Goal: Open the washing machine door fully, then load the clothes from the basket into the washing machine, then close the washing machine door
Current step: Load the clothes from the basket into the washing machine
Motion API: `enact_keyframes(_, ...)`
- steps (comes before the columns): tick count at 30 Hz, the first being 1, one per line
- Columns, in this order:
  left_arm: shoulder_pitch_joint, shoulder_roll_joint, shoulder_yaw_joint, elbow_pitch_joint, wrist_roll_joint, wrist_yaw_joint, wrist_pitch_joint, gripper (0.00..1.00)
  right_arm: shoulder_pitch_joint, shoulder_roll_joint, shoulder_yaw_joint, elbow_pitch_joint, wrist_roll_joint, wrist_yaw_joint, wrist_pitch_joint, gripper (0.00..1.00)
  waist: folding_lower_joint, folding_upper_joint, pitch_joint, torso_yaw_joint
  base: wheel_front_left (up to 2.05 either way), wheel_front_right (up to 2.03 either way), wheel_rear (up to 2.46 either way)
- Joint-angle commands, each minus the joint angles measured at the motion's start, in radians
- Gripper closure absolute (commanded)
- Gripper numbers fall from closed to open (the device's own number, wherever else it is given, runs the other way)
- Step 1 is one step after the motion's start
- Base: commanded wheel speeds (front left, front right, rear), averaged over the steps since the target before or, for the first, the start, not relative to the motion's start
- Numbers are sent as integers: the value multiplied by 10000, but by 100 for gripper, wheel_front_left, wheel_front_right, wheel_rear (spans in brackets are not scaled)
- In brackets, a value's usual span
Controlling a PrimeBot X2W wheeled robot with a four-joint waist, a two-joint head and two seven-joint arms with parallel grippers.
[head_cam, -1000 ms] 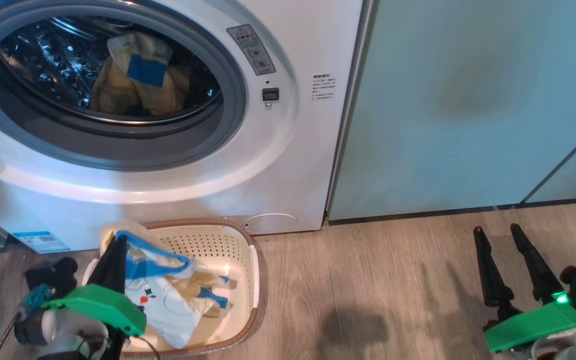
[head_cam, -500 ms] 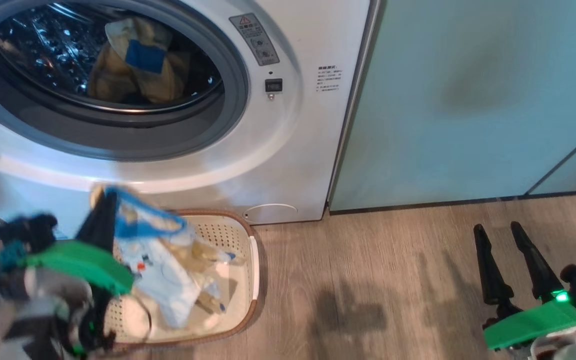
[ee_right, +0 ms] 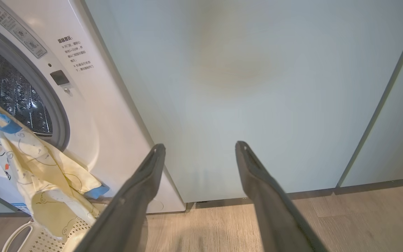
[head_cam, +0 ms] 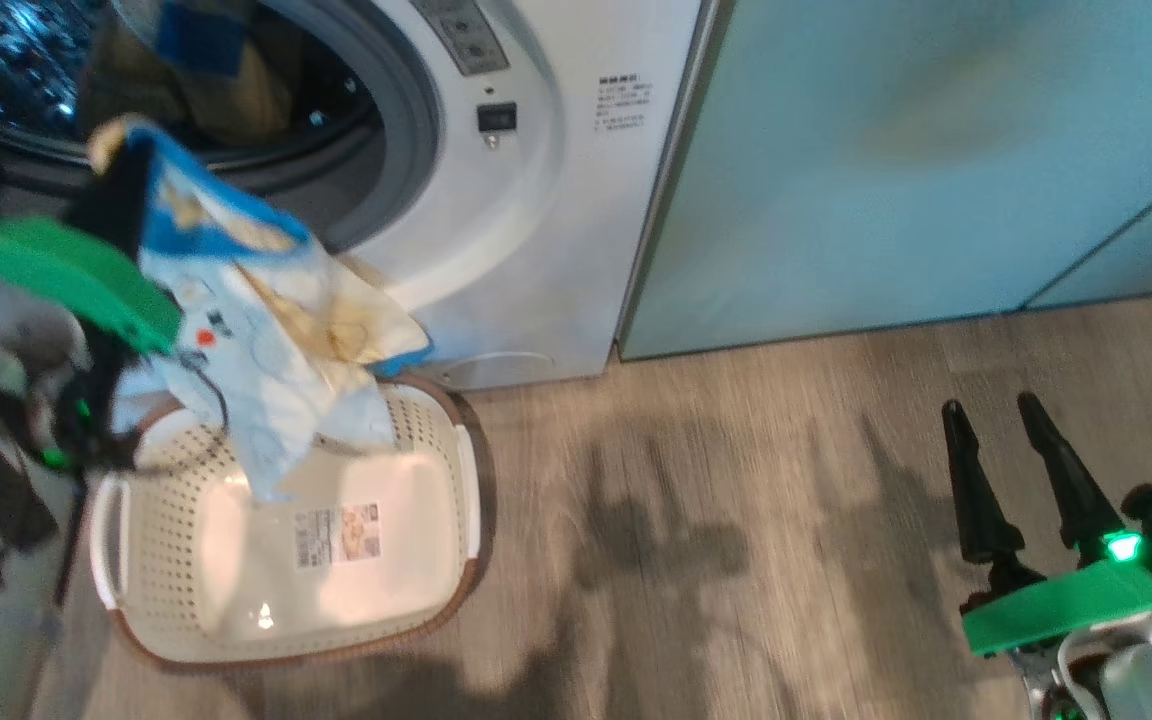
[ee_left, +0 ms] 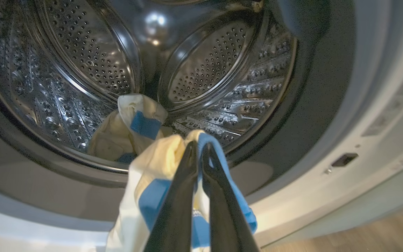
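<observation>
My left gripper (head_cam: 119,150) is shut on a pale yellow garment with blue trim (head_cam: 266,330), held up before the washing machine (head_cam: 526,200). In the left wrist view the gripper (ee_left: 198,146) pinches the garment's (ee_left: 156,178) blue edge just outside the grey-ringed opening. Another of the clothes (ee_left: 131,127) lies in the steel drum (ee_left: 82,70). The white basket (head_cam: 236,570) sits on the floor below the hanging cloth, its bottom label bare. My right gripper (head_cam: 986,410) is open over the floor at the right, its fingers (ee_right: 152,164) spread. The washing machine door is out of view.
Pale green cabinets (head_cam: 916,150) stand right of the washer, down to a wood-look floor (head_cam: 736,520). The held garment (ee_right: 40,164) hangs against the washer's front (ee_right: 93,105), over the basket's rim (ee_right: 16,234).
My left gripper has lifted the garment out of the basket and up toward the drum opening. The head camera has shifted. The right gripper has stayed put and open.
</observation>
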Motion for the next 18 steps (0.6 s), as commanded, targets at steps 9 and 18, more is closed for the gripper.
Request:
enact_keyframes(9, -4222, 847, 156, 2302, 88, -272, -149, 100, -938, -8, 89, -546, 4, 2, -67, 0, -1, 0, 1933, -522, 0, 0, 0)
enact_keyframes(18, -6678, 657, -314, 4994, 951, -253, -1994, 100, -1498, 110, -49, -744, -3, 2, -67, 0, -1, 0, 3142, -597, 0, 0, 0)
